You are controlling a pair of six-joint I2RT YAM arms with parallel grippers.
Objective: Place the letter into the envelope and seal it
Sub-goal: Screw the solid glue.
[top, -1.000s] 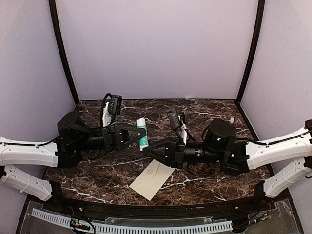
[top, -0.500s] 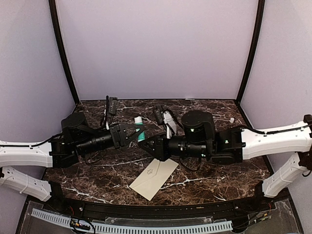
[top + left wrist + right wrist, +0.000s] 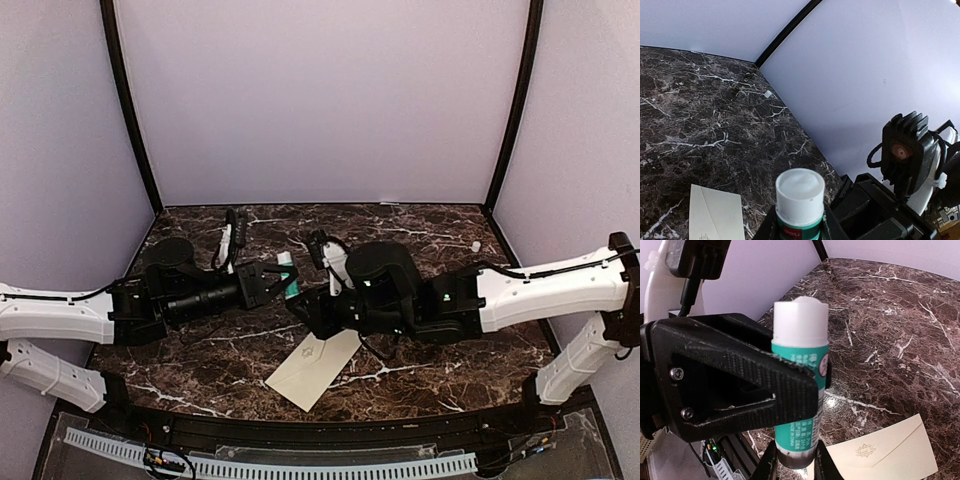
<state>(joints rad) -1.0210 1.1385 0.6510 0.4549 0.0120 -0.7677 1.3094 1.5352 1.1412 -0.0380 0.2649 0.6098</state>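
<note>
A green glue stick [image 3: 800, 355] with a white cap is held above the marble table between both arms. My left gripper [image 3: 800, 227] is shut on the glue stick's [image 3: 800, 197] green body. My right gripper [image 3: 792, 465] is shut on its dark bottom end. In the top view the left gripper [image 3: 278, 280] and right gripper [image 3: 298, 300] meet at the glue stick [image 3: 288, 272]. The cream-beige envelope [image 3: 313, 370] lies flat on the table below them, its small emblem facing up; it shows too as the envelope [image 3: 890, 455] and the envelope [image 3: 715, 212]. The letter is in view.
A small white scrap [image 3: 476, 246] lies at the table's back right corner, by the wall. Lilac walls close in the back and both sides. A black rail and a white cable strip [image 3: 270, 462] run along the near edge.
The right arm has swung left and toward the back, its wrist turning over. The left arm has come down and turned. The glue stick stays gripped between them; the envelope has not moved.
</note>
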